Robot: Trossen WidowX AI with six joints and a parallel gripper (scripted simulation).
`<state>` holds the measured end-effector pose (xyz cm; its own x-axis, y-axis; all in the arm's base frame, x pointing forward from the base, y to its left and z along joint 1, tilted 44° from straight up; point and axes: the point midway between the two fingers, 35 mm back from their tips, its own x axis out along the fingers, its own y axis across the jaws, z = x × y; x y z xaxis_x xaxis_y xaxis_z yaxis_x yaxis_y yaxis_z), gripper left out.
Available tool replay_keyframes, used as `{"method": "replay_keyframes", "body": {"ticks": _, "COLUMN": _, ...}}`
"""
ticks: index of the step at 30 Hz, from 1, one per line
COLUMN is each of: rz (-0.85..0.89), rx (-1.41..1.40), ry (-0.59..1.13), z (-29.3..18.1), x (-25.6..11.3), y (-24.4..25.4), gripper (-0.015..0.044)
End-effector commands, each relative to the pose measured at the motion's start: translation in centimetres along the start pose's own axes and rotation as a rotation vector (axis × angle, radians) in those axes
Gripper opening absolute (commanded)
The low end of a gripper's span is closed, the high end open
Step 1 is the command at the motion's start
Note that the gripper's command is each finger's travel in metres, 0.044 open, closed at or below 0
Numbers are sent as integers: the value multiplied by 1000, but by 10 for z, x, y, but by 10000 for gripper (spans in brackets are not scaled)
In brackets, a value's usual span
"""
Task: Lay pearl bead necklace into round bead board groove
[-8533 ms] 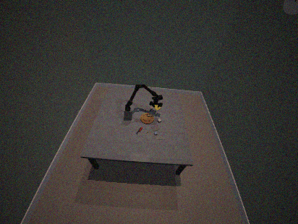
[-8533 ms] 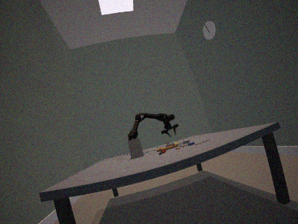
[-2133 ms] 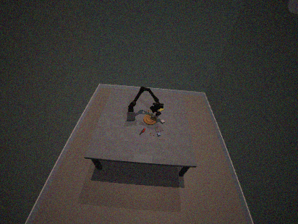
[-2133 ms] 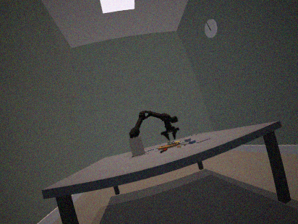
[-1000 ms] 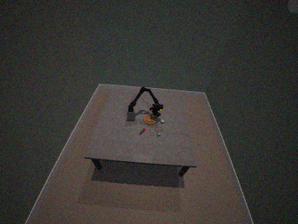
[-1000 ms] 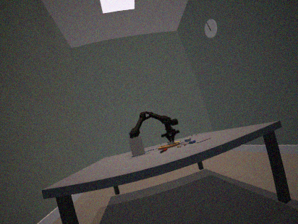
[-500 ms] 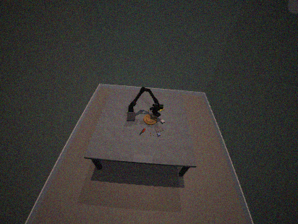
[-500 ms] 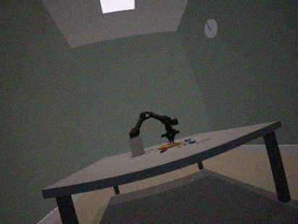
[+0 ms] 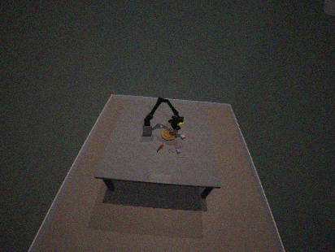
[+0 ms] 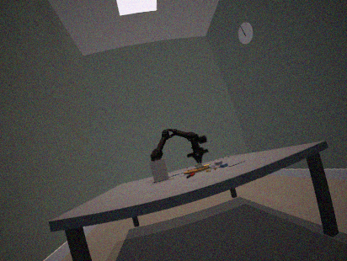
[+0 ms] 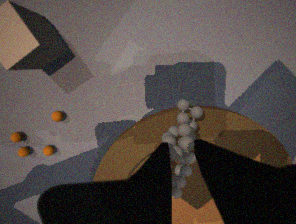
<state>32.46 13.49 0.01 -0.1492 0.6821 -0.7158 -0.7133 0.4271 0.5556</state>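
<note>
The round bead board (image 9: 166, 136) (image 10: 190, 171) (image 11: 117, 159) is orange-brown and lies on the table under my gripper. The pearl bead necklace (image 11: 184, 130) is a bunched cluster of grey-white beads. It is pinched between the black fingertips in the wrist view, with beads above and below the pinch, over the board. My gripper (image 10: 200, 163) (image 11: 181, 147) points down and is shut on the necklace. The fingers hide part of the board and its groove. Whether the lower beads touch the board cannot be told.
A box-like block with a cream face (image 11: 17, 40) stands beyond the board. Several orange balls, one of them an orange ball (image 11: 58, 116), lie beside it. A red object (image 9: 161, 146) (image 10: 190, 174) and a small blue object (image 9: 178, 151) (image 10: 223, 165) lie near the board.
</note>
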Motion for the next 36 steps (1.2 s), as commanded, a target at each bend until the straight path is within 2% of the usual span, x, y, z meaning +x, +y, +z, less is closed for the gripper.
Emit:
{"method": "replay_keyframes", "body": {"ticks": 1, "rz": -5, "rx": -5, "ry": 2, "z": -8, "x": -2, "y": -3, "gripper": 0}}
{"method": "replay_keyframes", "body": {"ticks": 14, "rz": -5, "rx": -4, "ry": 3, "z": -47, "x": -2, "y": -15, "gripper": 0}}
{"method": "replay_keyframes", "body": {"ticks": 36, "rz": -3, "rx": -4, "ry": 3, "z": -47, "x": 27, "y": -15, "gripper": 0}}
